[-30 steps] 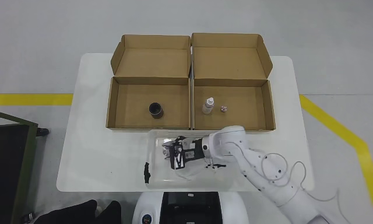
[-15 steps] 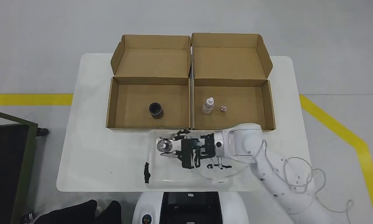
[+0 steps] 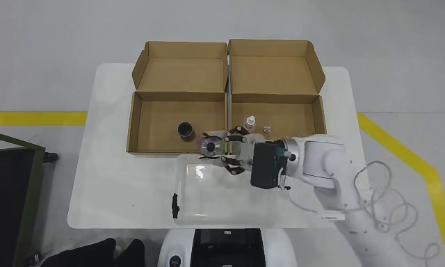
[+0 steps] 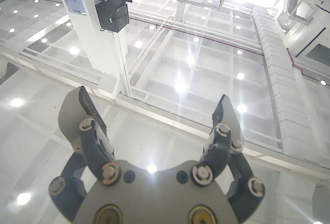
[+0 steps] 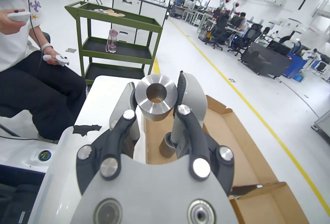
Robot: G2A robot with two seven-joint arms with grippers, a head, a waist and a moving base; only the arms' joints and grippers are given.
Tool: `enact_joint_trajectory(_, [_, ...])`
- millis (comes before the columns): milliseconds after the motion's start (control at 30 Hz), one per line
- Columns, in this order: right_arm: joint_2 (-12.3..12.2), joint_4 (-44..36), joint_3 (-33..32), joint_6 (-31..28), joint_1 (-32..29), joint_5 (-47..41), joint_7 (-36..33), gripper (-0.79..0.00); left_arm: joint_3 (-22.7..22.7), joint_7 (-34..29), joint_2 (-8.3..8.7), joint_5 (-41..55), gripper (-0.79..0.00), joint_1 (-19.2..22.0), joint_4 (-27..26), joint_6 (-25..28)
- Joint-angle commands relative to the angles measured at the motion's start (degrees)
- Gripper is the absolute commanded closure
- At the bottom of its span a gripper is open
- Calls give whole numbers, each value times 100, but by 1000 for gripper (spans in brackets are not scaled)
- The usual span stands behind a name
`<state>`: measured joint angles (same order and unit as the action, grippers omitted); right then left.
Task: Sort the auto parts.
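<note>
The right fingers (image 5: 192,96) are clamped snugly on a metal sleeve (image 5: 154,113). It hangs over the left box's (image 3: 153,121) 5 o'clock corner, probably so it can join the dark cylinder (image 3: 185,131) lying at its 10 o'clock. The left fingers (image 4: 74,116) are spread wide and hold nothing. No marking on the sleeve is readable.

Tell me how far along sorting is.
Done: dark cylinder in left cardboard box; white bottle-shaped part and small pinkish piece in right cardboard box. In hand: right hand grips silver metal ring above the left box's front edge. Left: placing it; no other part stands out in clear plastic tray.
</note>
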<state>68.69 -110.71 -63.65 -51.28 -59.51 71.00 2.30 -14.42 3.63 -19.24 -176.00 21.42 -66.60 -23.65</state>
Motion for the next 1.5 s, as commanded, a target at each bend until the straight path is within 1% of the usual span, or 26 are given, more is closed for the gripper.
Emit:
enact_joint_trajectory(0, [-7,-60,-112,49,27,-76,81,0,0,0,0,0,-785,0,0,0])
enact_joint_trajectory(333, [-28,-329,-498,315,57,-223,614,0,0,0,0,0,-785,0,0,0])
enact_joint_trajectory(567, [-46,-459,-747,348,91,-204,997,0,0,0,0,0,-785,0,0,0])
enact_joint_trajectory(700, [-57,-356,-833,312,160,-89,1135,0,0,0,0,0,-785,0,0,0])
enact_joint_trajectory(933, [-43,126,-743,191,553,57,1343,0,0,0,0,0,-785,0,0,0])
enact_joint_trajectory(1033, [-31,311,-590,123,678,121,1287,0,0,0,0,0,-785,0,0,0])
enact_joint_trajectory(1167, [-12,427,-297,136,640,290,1153,0,0,0,0,0,-785,0,0,0])
enact_joint_trajectory(1300, [11,445,12,204,628,458,762,0,0,0,0,0,-785,0,0,0])
enact_joint_trajectory(1467, [43,383,348,411,537,440,138,0,0,0,0,0,-785,0,0,0])
